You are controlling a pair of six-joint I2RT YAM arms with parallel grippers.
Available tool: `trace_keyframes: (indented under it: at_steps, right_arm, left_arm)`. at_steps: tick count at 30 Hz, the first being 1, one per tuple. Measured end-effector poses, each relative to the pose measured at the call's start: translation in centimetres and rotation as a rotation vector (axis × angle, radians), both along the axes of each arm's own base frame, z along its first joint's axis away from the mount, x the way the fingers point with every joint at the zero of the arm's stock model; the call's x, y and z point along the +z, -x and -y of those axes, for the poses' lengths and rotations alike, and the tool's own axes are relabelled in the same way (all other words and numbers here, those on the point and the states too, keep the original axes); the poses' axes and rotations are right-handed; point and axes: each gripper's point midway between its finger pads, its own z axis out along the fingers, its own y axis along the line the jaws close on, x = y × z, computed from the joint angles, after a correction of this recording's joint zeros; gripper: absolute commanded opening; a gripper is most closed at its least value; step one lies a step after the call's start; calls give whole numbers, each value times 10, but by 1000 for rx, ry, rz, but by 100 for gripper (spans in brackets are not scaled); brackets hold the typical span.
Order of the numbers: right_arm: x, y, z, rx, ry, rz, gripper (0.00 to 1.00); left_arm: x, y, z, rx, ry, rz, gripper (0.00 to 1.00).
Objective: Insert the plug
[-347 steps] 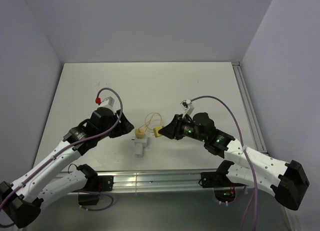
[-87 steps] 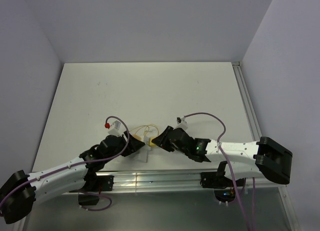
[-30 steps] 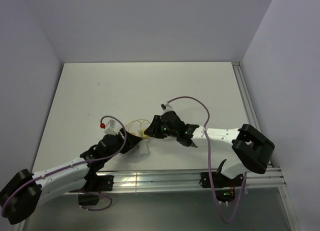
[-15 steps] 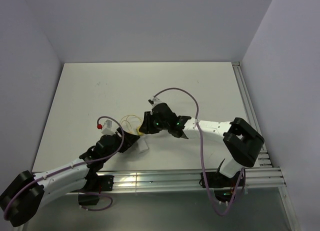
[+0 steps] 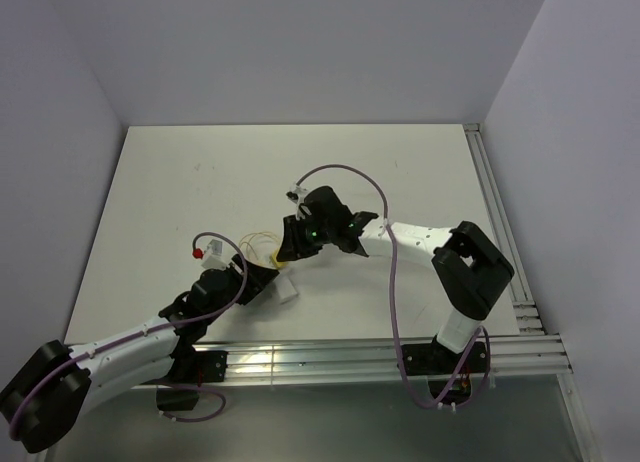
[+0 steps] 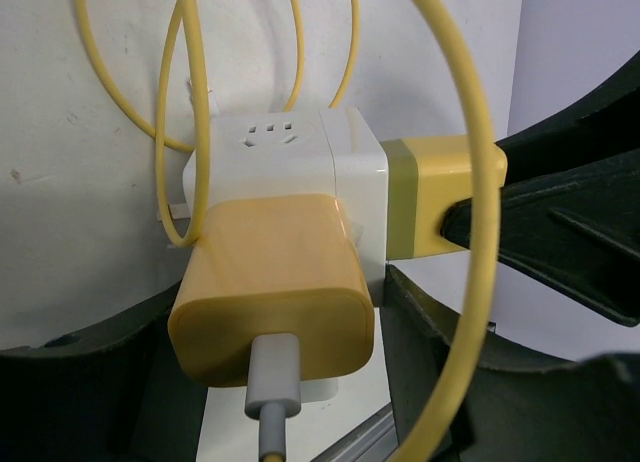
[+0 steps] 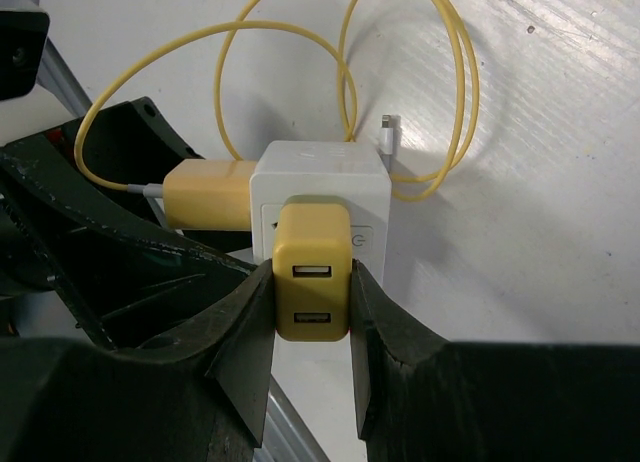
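Soft, even light fills the top view, with no single source evident. The white table (image 5: 400, 172) reads bright without burning out, and the arms throw only faint shadows towards its near edge (the metal rail (image 5: 300, 357) there catches a small glare). In the left wrist view the wired yellow charger (image 6: 270, 282) is fairly sharp, while the yellow wire (image 6: 470, 182) looping close to the lens goes soft. In the right wrist view the plug (image 7: 312, 252) is crisp. The right gripper (image 7: 312, 307) shows as underexposed black, nearly without detail.
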Motion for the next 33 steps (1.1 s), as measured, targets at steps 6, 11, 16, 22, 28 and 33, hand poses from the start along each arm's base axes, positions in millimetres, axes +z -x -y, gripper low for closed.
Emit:
trace_keyframes:
  at_steps: [6,11,16,22,28,33]
  right_arm:
    - [1,2,2,-18,-10,-7,40]
    - [-7,23,2,0,15,-48,61]
    - [-1,29,8,-13,50,-43,69]
    - [34,20,27,-89,53,35,72]
    - [87,3,76,-249,-9,162,70]
    - [69,11,126,-359,20,167,69]
  left_arm:
    - [1,1,0,-4,2,2,0]
    - [2,17,11,-101,12,-9,0]
    - [2,24,15,-145,13,-15,0]
    - [2,26,16,-164,-3,-12,0]
    - [4,27,17,-213,-81,-12,0]
    - [9,22,25,-302,-228,-35,0]
